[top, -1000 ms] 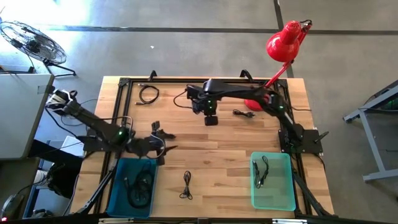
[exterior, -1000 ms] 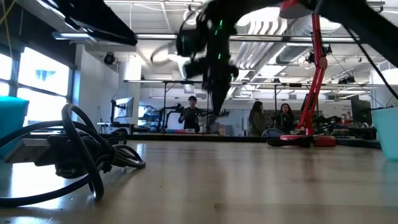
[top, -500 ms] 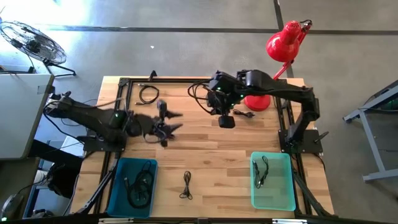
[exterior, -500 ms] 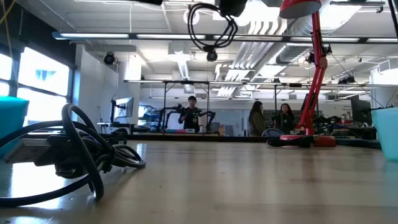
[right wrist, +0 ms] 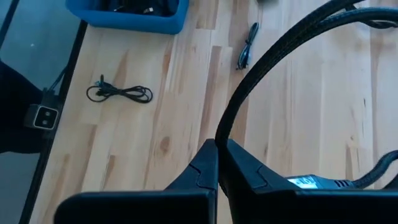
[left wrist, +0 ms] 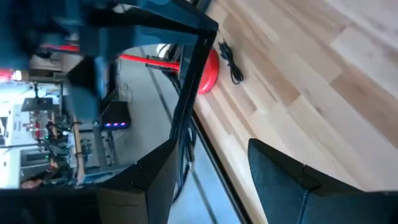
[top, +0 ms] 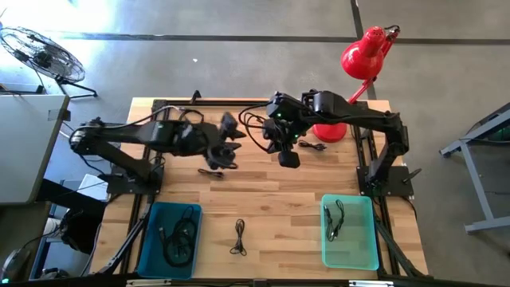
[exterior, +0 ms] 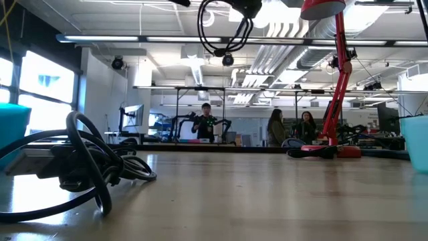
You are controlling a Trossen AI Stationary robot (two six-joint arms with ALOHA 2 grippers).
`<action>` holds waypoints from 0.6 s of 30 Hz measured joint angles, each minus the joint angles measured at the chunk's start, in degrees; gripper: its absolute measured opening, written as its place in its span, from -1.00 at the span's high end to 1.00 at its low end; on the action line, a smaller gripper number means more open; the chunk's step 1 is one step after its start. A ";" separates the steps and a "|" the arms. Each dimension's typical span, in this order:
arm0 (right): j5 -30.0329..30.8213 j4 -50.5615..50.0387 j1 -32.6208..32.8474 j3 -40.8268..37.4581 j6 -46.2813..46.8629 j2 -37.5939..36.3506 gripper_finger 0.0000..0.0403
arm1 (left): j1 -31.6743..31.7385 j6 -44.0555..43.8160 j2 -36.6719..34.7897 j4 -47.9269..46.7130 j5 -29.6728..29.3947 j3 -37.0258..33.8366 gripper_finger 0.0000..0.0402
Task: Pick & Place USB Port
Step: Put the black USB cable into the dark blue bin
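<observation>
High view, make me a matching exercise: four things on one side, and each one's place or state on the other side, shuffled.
Things:
1. blue bin
2. green bin
3. red lamp
4. right pincer

Place or state:
A. shut on the black cable
B. table's lower left in the picture
C. by the table's upper right corner
D. table's lower right in the picture

Pairs: 1-B, 2-D, 3-C, 4-A

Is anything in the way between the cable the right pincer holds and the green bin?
No. Only bare table lies between the right pincer, shut on the cable, and the green bin.
</observation>
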 joint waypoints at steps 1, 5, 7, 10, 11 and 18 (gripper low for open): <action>-0.01 0.20 0.02 0.00 0.00 0.00 1.00 | 0.35 0.79 0.70 0.11 0.06 0.01 0.06; -0.12 0.33 0.02 0.00 0.09 0.00 1.00 | 1.76 3.54 2.27 2.29 -0.22 0.05 0.06; -0.10 0.27 -0.04 0.00 0.07 0.00 1.00 | 2.30 4.66 2.37 3.75 -0.41 0.03 0.06; -0.13 0.46 -0.01 0.10 0.04 0.00 1.00 | 2.28 6.54 2.34 6.92 -0.76 0.04 0.06; -0.22 0.47 0.00 0.11 0.01 -0.02 1.00 | 2.25 7.53 2.31 7.54 -1.05 0.03 0.06; -0.49 -0.03 0.02 0.11 0.03 -0.04 1.00 | 0.67 8.88 2.20 6.26 -2.72 0.03 0.06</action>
